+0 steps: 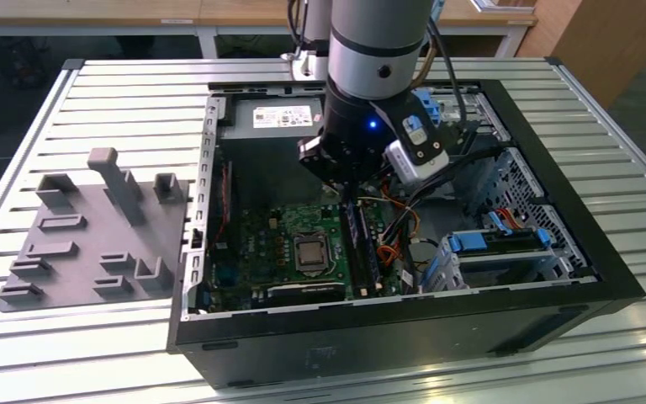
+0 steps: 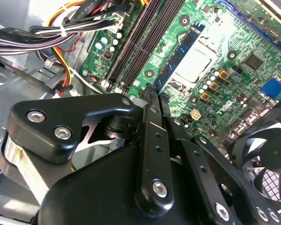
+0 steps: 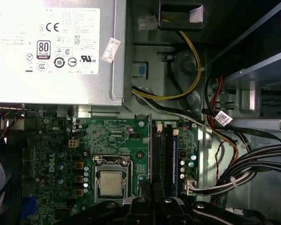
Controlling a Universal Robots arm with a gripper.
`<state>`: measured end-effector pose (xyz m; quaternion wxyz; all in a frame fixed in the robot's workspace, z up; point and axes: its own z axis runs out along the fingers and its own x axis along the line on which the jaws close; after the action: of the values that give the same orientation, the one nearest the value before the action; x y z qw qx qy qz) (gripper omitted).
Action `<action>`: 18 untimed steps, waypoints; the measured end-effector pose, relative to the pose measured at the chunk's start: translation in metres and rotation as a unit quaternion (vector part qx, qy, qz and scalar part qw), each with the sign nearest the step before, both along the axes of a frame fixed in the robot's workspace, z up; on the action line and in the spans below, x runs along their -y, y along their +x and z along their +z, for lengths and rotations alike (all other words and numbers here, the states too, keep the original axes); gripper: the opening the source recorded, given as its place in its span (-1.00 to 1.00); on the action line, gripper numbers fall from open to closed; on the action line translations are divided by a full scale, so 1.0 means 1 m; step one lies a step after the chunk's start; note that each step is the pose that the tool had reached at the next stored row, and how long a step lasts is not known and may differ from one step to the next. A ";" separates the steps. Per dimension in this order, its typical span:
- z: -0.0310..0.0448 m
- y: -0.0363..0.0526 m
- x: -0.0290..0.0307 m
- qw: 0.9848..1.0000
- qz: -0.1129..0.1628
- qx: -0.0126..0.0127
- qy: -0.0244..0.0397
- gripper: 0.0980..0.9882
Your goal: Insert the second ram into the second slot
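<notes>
One slatted table (image 1: 592, 93) carries an open computer case (image 1: 413, 337), and the arm (image 1: 373, 50) reaches down into it over the motherboard (image 3: 51, 140).

The memory slots (image 3: 165, 154) are a bank of long dark channels beside the processor socket (image 3: 111, 180).

In the second wrist view, the second ram (image 2: 181, 57) shows as a thin blue strip. Its near end meets the tip of the gripper (image 2: 152, 93), and the rest runs straight out ahead of it.

The fingers (image 2: 152, 140) sit drawn together on that near end – pinched on the strip, as far as I can judge.

Key relation: the strip's long axis lies parallel to the slots – it appears offset toward the socket side. Whether its lower edge touches a slot cannot be told.
</notes>
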<state>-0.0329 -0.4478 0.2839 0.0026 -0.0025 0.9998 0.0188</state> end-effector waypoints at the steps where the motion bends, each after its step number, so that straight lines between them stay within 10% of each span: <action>1: -0.0003 0.0000 0.0000 1.000 0.000 0.000 0.000 -0.91; 18: -0.0048 0.0000 0.0000 1.000 0.000 0.000 0.000 -0.91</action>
<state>-0.0329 -0.4478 0.2791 0.0026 -0.0025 0.9998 0.0189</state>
